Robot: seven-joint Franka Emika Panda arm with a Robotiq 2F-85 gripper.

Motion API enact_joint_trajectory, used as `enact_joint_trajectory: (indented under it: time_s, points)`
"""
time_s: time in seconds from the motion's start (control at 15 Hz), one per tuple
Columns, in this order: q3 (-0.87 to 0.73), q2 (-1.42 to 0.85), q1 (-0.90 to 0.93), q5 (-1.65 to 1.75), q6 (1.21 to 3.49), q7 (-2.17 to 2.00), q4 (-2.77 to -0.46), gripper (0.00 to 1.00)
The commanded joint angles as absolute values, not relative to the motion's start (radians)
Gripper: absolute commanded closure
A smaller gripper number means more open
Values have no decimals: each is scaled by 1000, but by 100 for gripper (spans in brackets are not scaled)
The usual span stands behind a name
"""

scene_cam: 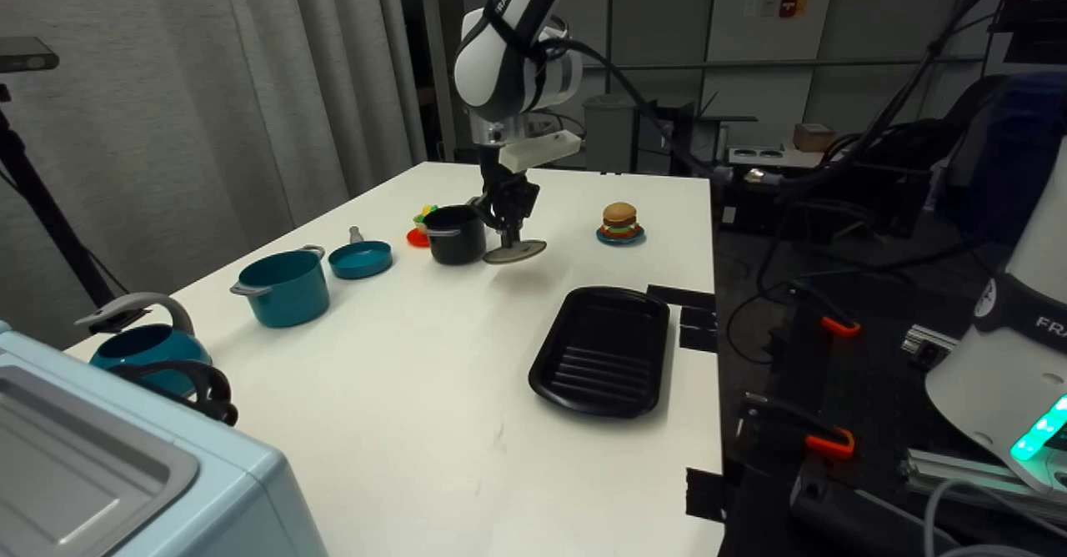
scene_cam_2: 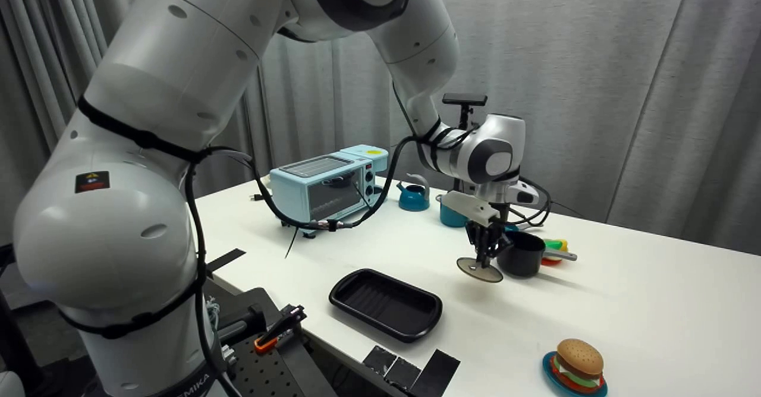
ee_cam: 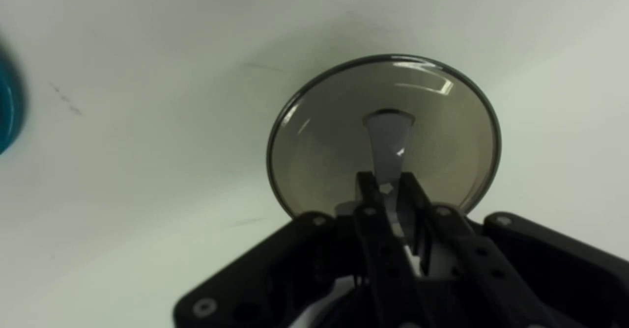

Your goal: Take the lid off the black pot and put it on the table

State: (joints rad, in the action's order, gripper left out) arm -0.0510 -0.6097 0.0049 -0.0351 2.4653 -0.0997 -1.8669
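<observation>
The lid (ee_cam: 324, 136) is a round, see-through grey disc with a dark rim and a grey handle. My gripper (ee_cam: 386, 185) is shut on the lid's handle. In both exterior views the lid (scene_cam: 527, 251) (scene_cam_2: 479, 271) hangs slightly tilted beneath the gripper (scene_cam: 510, 238) (scene_cam_2: 483, 259), a little above the table (scene_cam: 400, 390), with a shadow below. The black pot (scene_cam: 456, 236) stands uncovered and upright right beside the lid; it also shows in an exterior view (scene_cam_2: 521, 257) with its grey handle. The pot is out of the wrist view.
A black grill pan (scene_cam: 602, 353) lies near the table edge. A toy burger on a blue plate (scene_cam: 619, 223) stands apart. A teal pot (scene_cam: 288, 290), teal pan (scene_cam: 360, 259) and teal kettle (scene_cam_2: 414, 197) line the far side. A light-blue toaster oven (scene_cam_2: 330, 186) stands at one end.
</observation>
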Motion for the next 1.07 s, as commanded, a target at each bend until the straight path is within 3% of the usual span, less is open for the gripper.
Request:
enact_joint_trajectory:
  time_s: [0.0,0.47,0.53,0.67,1.0]
  points:
    - [-62,-630,0,-26,2504,-114,-1891,96]
    - [-73,-661,1,-25,2504,-113,-1907,96]
    - [-70,-657,0,-27,2500,-111,-1909,60]
    - [-71,-650,0,-26,2501,-108,-1913,54]
    - [-68,-606,-2,-24,2506,-96,-1939,15]
